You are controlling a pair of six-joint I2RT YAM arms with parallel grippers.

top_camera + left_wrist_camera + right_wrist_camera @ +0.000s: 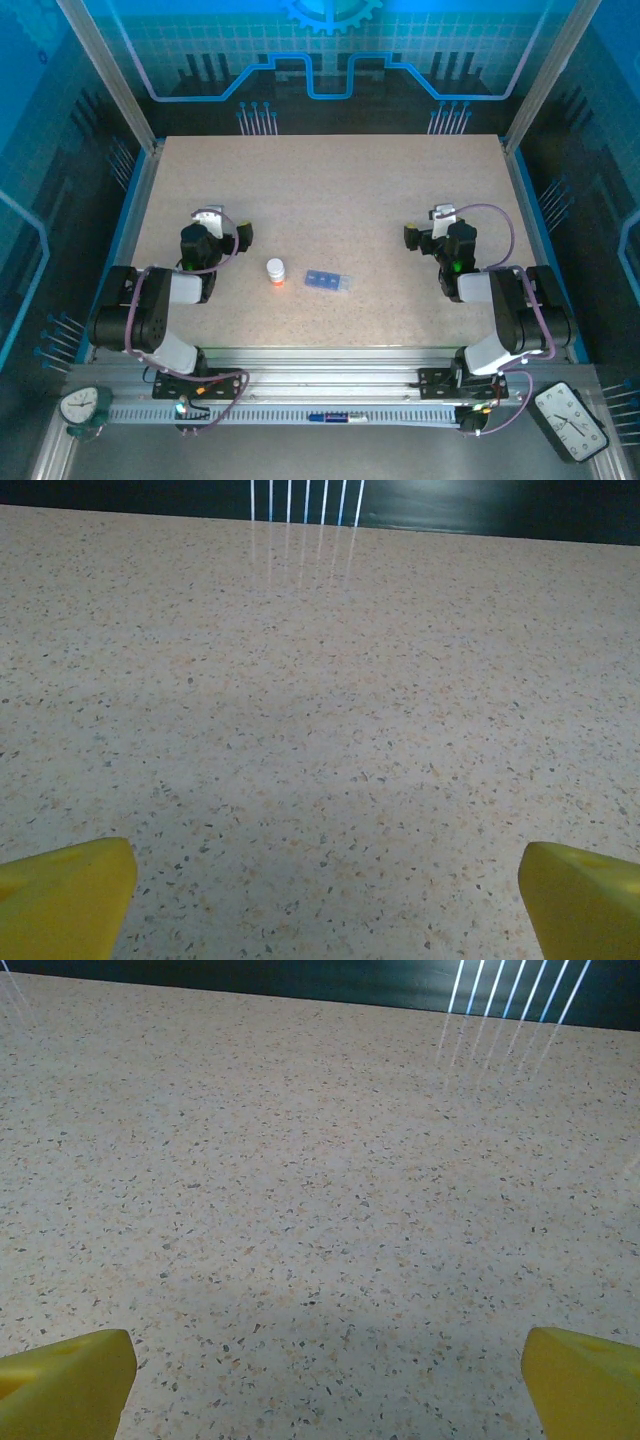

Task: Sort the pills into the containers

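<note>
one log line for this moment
left fingers open, empty | right fingers open, empty | orange bottle beside pill box, apart | contact none

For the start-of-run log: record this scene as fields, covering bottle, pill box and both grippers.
table: speckled beige top
bottle: orange, white cap on, standing near the table's middle
pill box: flat, blue, right of the bottle, not touching it
left gripper: open, empty, left of the bottle
right gripper: open, empty, right of the pill box
</note>
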